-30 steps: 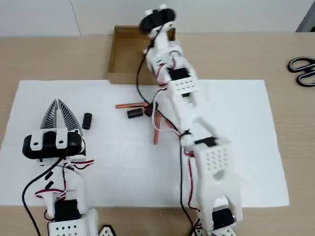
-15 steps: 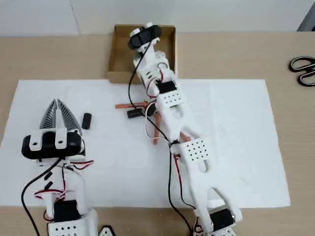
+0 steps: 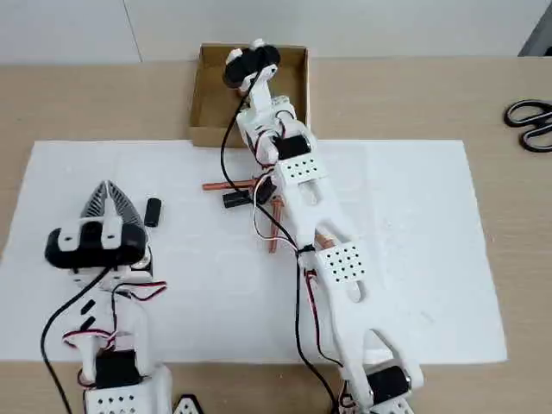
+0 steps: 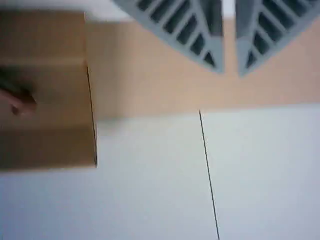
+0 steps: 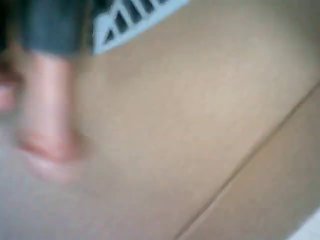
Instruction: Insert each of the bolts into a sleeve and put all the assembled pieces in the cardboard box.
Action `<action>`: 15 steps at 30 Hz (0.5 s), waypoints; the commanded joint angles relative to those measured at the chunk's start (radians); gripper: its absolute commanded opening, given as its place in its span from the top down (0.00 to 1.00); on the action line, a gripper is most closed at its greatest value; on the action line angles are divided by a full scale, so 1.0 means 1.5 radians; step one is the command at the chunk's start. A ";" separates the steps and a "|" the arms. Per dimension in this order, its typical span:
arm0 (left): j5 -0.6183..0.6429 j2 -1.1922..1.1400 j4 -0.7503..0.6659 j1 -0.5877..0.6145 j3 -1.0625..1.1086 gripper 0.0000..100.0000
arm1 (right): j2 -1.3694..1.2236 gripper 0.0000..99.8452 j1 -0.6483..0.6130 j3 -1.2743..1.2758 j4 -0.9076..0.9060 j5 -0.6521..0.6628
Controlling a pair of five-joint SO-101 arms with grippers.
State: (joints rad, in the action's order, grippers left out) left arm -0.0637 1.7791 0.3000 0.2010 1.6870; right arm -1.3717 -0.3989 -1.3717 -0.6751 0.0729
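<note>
While the right arm [image 3: 297, 172] lies stretched toward the upper centre of the high view, the right end effector [image 3: 250, 67] sits over the cardboard box [image 3: 203, 99]. In the blurred right wrist view, its grey finger [image 5: 135, 17] pinches a black sleeve [image 5: 52, 25] with a copper bolt [image 5: 47, 100] sticking out of it, above the box floor. At centre left, the left end effector [image 3: 104, 186] is over the white paper [image 3: 414, 241], its fingers all but pressed together and pinching nothing. Near the middle of the paper lie a crosswise bolt [image 3: 226, 185], a second sleeve [image 3: 236, 199] just below it, and a lengthwise bolt [image 3: 274, 228]. A third sleeve [image 3: 153, 211] lies beside the left end effector. Scissors [image 3: 530, 125] rest on the desk [image 3: 86, 95] at the right edge.
</note>
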 commanded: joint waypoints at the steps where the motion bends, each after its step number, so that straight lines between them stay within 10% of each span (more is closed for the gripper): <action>1: 0.000 -0.002 0.017 0.005 -0.002 0.99 | 0.086 0.80 0.001 -0.034 -0.007 0.002; 15: -0.001 -0.002 0.017 0.106 -0.002 0.99 | 0.347 0.81 -0.004 -0.075 -0.271 0.001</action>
State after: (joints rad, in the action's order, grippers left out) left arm -0.0621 1.7791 0.3230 0.3498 1.6870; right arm -1.0111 -0.3897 -1.4254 -0.9268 0.0729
